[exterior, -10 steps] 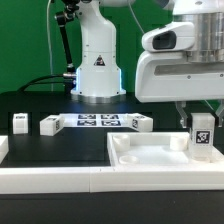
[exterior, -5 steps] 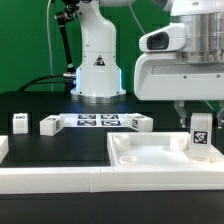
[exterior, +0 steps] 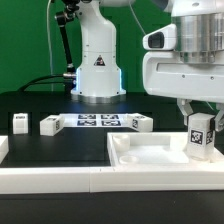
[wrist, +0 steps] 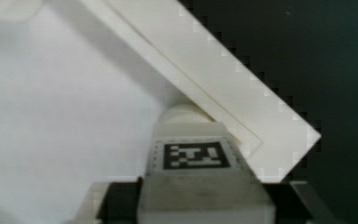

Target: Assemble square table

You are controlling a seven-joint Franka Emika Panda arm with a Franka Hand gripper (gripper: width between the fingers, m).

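The square table's white slab (exterior: pixel 150 152) with its raised rim lies at the front of the black surface, toward the exterior view's right. My gripper (exterior: pixel 201 122) hangs over its near right corner, shut on a white tagged leg (exterior: pixel 200 135) held upright, its lower end at the slab's corner. In the wrist view the same leg (wrist: pixel 201 160) fills the space between both fingers (wrist: pixel 302 203), with the slab's corner rim (wrist: pixel 229 90) just beyond it. Three more legs lie on the black surface: one (exterior: pixel 19 122), a second (exterior: pixel 49 124) and a third (exterior: pixel 137 123).
The marker board (exterior: pixel 95 121) lies flat between the loose legs, in front of the arm's white base (exterior: pixel 98 70). A long white rail (exterior: pixel 60 178) borders the front edge of the black surface.
The gripper with the leg has turned in place. The loose legs and the slab have stayed put.
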